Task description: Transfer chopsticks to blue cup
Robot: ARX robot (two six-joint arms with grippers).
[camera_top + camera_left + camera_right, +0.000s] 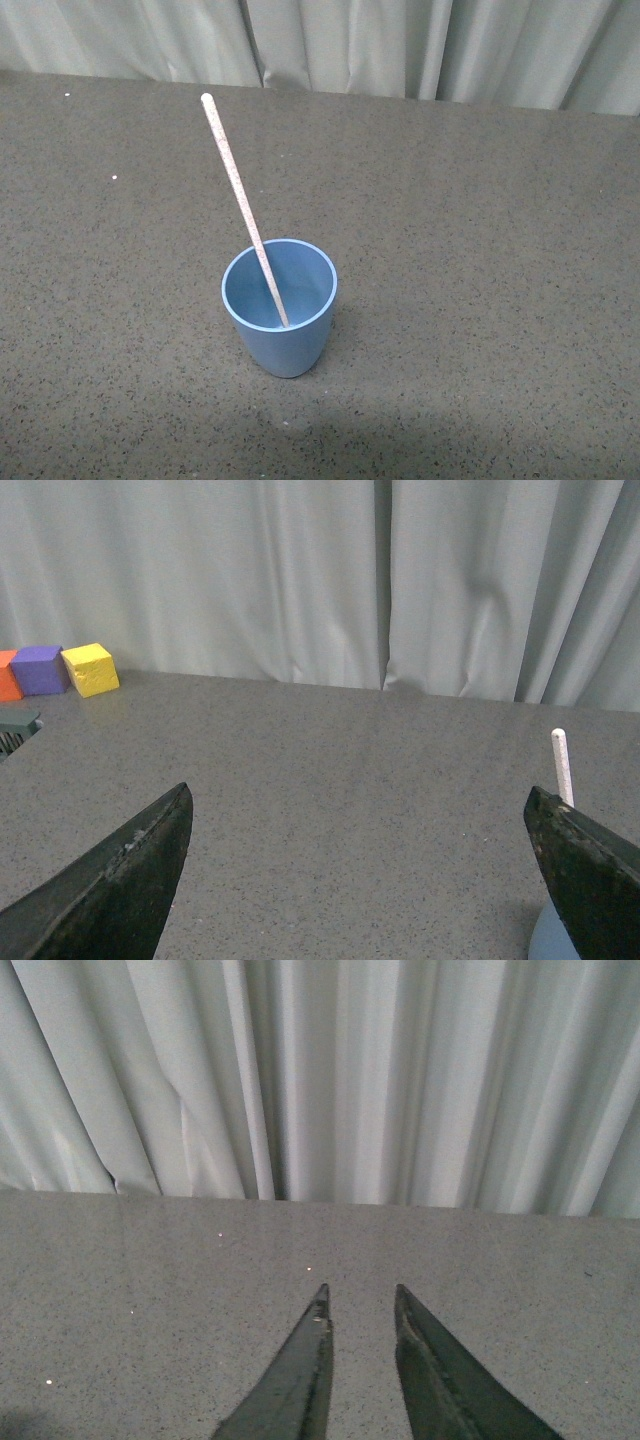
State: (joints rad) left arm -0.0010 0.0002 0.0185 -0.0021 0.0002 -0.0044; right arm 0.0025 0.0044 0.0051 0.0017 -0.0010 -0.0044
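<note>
The pale speckled stick [243, 205] leaned inside the light blue plastic tumbler [280, 335] on the grey speckled surface [480, 250]; left fingers [140, 880] wide apart, right fingers [300, 1380] slightly parted, both empty; a knock could topple the tumbler.

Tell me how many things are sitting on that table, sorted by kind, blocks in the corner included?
Cups: 1, the blue cup
Sticks: 1, the chopstick standing tilted inside the cup
Blocks: 3, the yellow block, the purple block and the orange block, which is cut off at the picture's edge
Total: 5
</note>
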